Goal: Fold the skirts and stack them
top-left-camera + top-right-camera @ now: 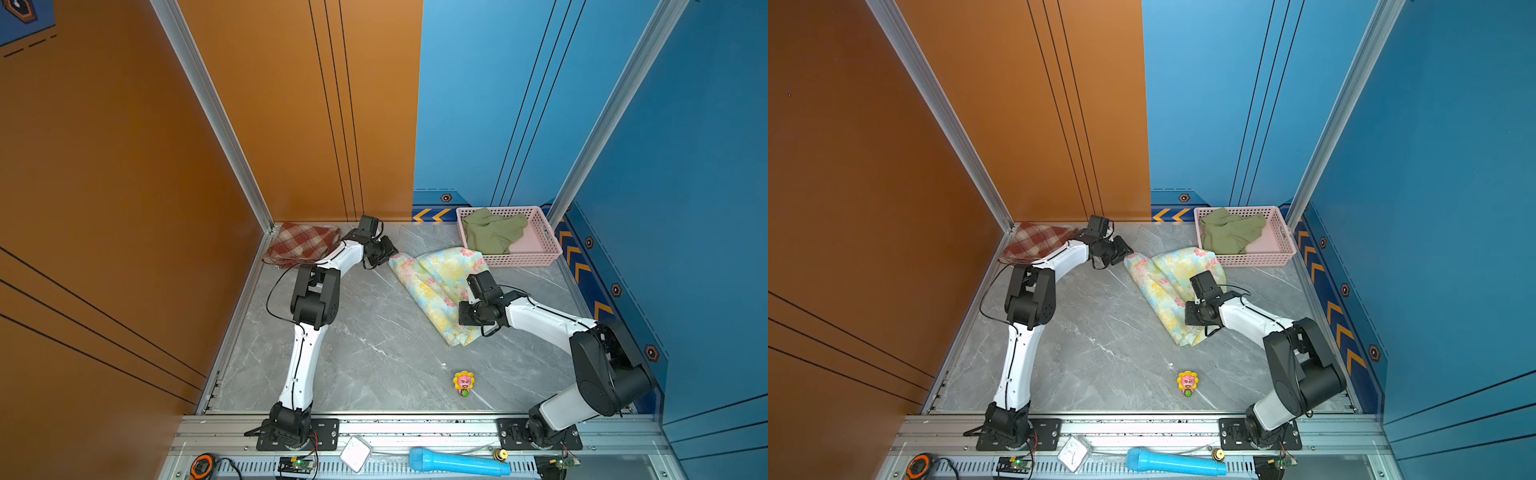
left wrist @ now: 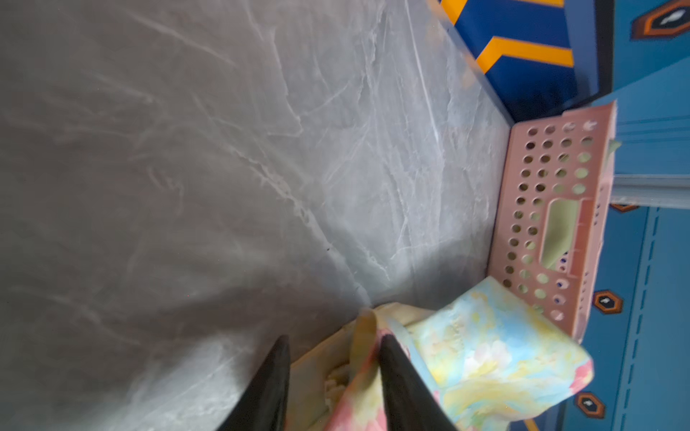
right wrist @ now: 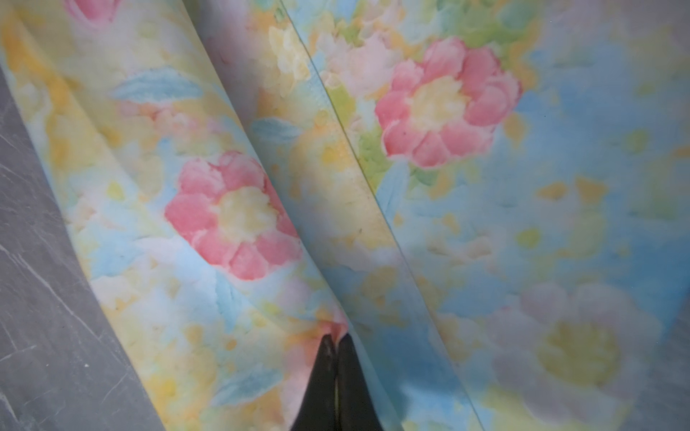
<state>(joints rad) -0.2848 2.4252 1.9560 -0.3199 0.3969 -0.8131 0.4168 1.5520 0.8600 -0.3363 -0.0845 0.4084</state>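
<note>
At the far left corner of the grey marbled counter (image 1: pixel 374 353), the red-and-cream plaid cloth skirt (image 1: pixel 301 245) is lying as a compact folded bundle, so it is looking finished. Just beside it, the left arm's jaws are standing partly open, straddling the far corner of the pastel yellow-blue floral cloth skirt with pink flowers (image 1: pixel 436 282). A ridge of cloth is sitting between them, not visibly pinched. That skirt is lying rumpled mid-counter, its folding barely under way. The right arm's jaws are pinching its near side, tips closed on the fabric. Farthest right, the plain olive green cloth skirt (image 1: pixel 490 235) is sitting crumpled inside the pink perforated plastic basket (image 1: pixel 519 260). Two folds and the stacking are remaining.
</note>
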